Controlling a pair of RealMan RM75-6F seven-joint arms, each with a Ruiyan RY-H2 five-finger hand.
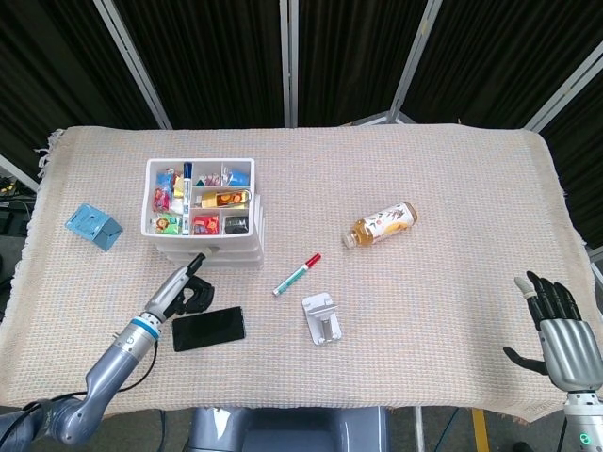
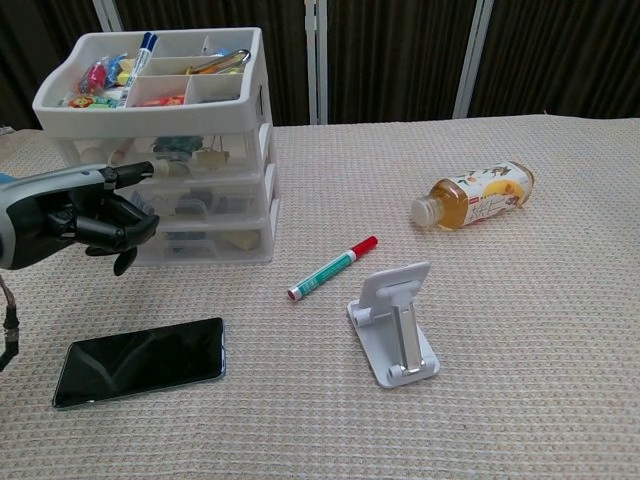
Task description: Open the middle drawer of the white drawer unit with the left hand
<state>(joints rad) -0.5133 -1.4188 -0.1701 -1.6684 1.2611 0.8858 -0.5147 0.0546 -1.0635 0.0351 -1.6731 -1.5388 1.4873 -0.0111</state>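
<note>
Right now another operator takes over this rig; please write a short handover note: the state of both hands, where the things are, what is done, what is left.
Left hand: fingers curled in, one stretched toward the front of the white plastic drawer unit, holding nothing; contact cannot be told.
Right hand: open, at the near right table edge, idle.
Middle drawer: looks closed, flush with the other two.
Black smartphone lies flat below the left hand.
Done: approach to the unit.
Left: hook the middle drawer's front and pull it out.
</note>
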